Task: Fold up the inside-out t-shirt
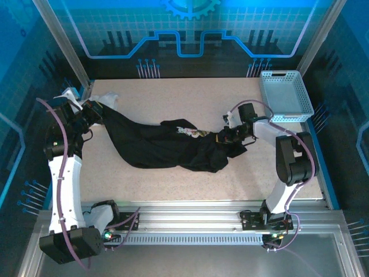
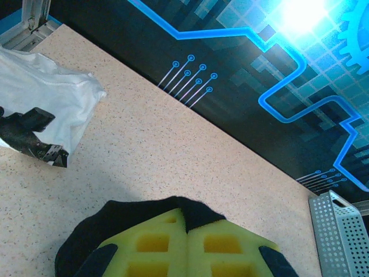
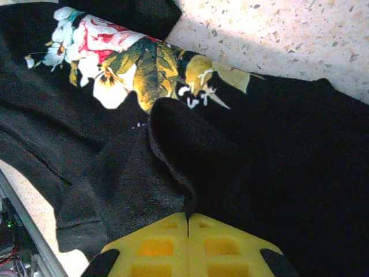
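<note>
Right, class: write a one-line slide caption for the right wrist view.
Right pincer shut on a raised fold of the black t-shirt, floral print showing, speckled table beyond.

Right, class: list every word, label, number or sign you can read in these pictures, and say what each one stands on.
No text here can be read.
On the black t-shirt, small white marks in the floral print: maybe lettering, too small and broken by folds to read.
On the blue backdrop, a gear emblem: a sign, no words.

Speckled beige table [image 1: 173, 184] — blue circuit-patterned back wall [image 1: 115, 23], brightly lit.
</note>
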{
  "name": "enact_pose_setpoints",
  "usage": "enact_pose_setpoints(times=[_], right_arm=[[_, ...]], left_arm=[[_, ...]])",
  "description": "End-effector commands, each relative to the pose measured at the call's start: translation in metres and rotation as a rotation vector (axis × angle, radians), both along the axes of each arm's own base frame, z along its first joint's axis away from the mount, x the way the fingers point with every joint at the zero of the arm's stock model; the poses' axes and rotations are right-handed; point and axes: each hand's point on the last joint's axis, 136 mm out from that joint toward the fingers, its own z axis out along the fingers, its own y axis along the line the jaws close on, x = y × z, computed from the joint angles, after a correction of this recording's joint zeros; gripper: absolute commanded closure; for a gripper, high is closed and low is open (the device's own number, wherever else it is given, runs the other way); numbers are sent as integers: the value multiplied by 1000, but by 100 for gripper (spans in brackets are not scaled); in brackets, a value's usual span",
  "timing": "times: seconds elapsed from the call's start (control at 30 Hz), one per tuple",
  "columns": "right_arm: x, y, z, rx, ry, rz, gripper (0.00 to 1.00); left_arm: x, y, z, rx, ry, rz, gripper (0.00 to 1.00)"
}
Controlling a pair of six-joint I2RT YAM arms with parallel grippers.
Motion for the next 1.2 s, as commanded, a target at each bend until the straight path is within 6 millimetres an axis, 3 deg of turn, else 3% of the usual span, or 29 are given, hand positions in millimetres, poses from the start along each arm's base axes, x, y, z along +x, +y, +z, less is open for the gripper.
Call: enact_pose_setpoints(times=[0.0, 0.1, 0.4, 0.7, 0.87, 0.97, 1.03, 1.17], right_arm=[[3, -3, 40, 30, -118, -18, 98], [0, -19, 74, 48, -216, -67, 100], [-15, -67, 214, 128, -584, -195, 100], [-22, -106, 314, 159, -792, -298, 100], [-31, -134, 382, 155, -920, -398, 100], [-38, -149, 408, 130, -967, -459, 100], [-40, -154, 415, 125, -971, -475, 100], [-41, -137, 412, 150, -953, -409, 100]], left_arm=[[1, -5, 2, 16, -15, -30, 100], [-1, -4, 3, 14, -16, -23, 100], [-5, -10, 25, -67, -68, -24, 100], [-23, 19, 106, -111, -217, 68, 100], [-42, 44, 169, -168, -337, 142, 100], [-53, 58, 194, -219, -399, 176, 100], [-53, 62, 200, -245, -417, 178, 100], [-58, 60, 200, -191, -414, 187, 100]])
